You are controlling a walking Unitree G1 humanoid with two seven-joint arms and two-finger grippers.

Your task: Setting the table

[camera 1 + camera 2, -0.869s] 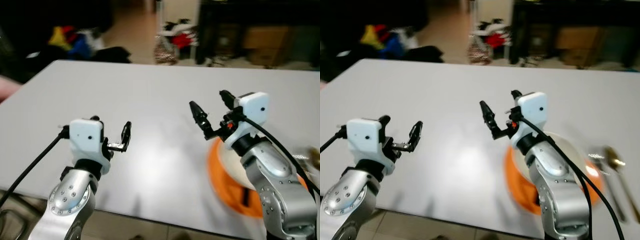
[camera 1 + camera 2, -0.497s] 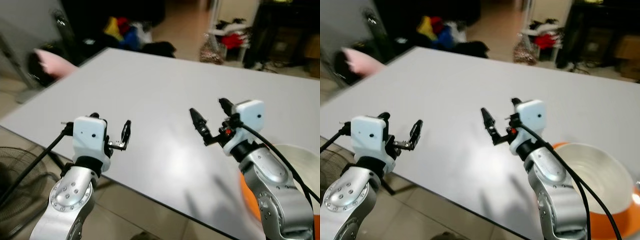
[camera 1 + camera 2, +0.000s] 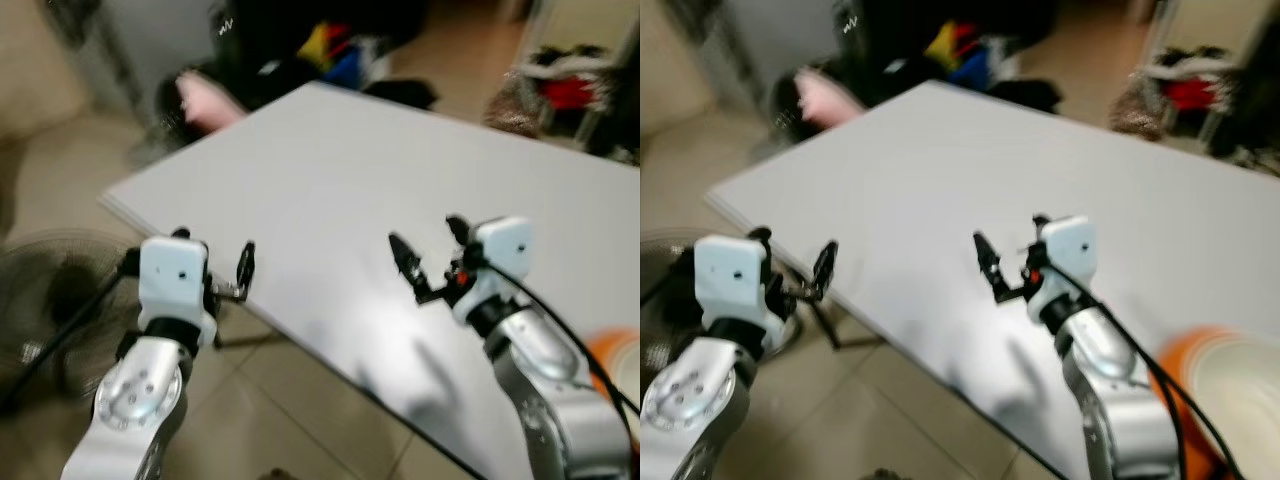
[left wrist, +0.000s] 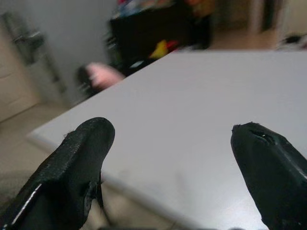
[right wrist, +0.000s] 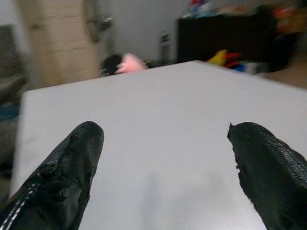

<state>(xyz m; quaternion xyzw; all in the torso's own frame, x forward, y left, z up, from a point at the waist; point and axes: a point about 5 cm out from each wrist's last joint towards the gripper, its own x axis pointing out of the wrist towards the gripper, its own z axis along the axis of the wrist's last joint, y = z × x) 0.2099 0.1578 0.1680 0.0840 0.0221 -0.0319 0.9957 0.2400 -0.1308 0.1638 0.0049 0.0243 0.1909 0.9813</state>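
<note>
The orange round plate with the pale bowl on it [image 3: 1220, 400] sits at the near edge of the big plain white counter [image 3: 940, 160], off toward the robot's right and nearly out of the head camera's sight. That's the bit that matters: it lies to the right of the right hand [image 3: 1012, 262], below and behind where the black fingers point, so the right arm is by far the nearer one to reach it. The right hand hangs over the counter's near edge with its two fingers spread wide, nothing between them. The left hand [image 3: 212, 272] is out past the counter's left corner, over the tiled floor [image 3: 300, 420] next to a standing fan [image 3: 50, 290], fingers also spread wide and empty, well apart from the plate. I'd guess the robot will keep turning left before anything gets picked up. The pictures are blurred.
</note>
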